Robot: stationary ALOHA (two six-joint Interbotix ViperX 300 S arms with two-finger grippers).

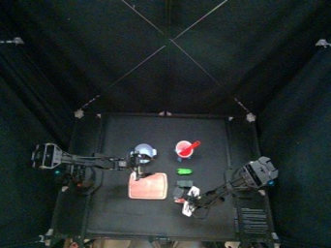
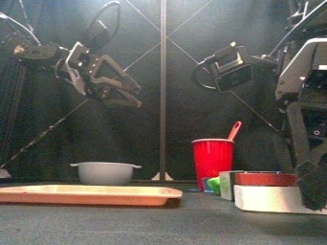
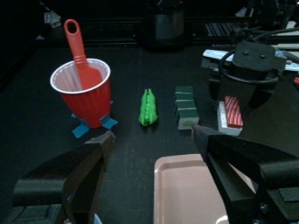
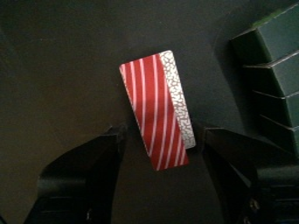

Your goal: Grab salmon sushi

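The salmon sushi (image 4: 156, 107) is a small red-striped block with a white rice side. It rests on the table near the right front, also seen in the front view (image 2: 266, 182) and the left wrist view (image 3: 232, 115). My right gripper (image 4: 162, 144) is down over it, jaws open on either side without touching it; it also shows in the top view (image 1: 195, 198) and in the left wrist view (image 3: 247, 92). My left gripper (image 3: 158, 179) is open and empty, held above the pink board (image 1: 150, 187).
A red cup (image 3: 82, 87) with a red spoon stands mid-table. A green pod (image 3: 149, 107) and a row of dark green blocks (image 3: 184, 103) lie between the cup and the sushi. A grey bowl (image 2: 105, 172) stands behind the board (image 2: 90, 194).
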